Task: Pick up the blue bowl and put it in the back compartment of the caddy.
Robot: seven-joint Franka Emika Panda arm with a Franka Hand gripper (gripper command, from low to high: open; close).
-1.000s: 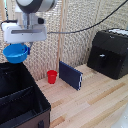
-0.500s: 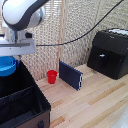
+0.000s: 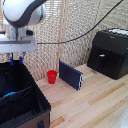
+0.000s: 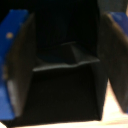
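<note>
The blue bowl (image 3: pixel 8 93) shows only as a small bright-blue patch low inside the black caddy (image 3: pixel 30 107), at the exterior view's left edge. Which compartment it lies in I cannot tell. My gripper (image 3: pixel 16 61) hangs above the caddy, open, with nothing between its blue-tipped fingers (image 3: pixel 21 60). In the wrist view the gripper (image 4: pixel 64 55) looks straight down into the caddy's dark interior (image 4: pixel 65 95), one blue finger (image 4: pixel 11 60) at each side. The bowl does not show in the wrist view.
A small red cup (image 3: pixel 52 76) stands on the wooden table (image 3: pixel 95 105) just beyond the caddy. A flat dark-blue box (image 3: pixel 70 75) stands on edge beside it. A black boxy machine (image 3: pixel 109 52) sits at the exterior view's right.
A second ago the gripper held the blue bowl above the caddy. It lowered the bowl into the caddy and let go of it; the fingers now stand apart above it.
</note>
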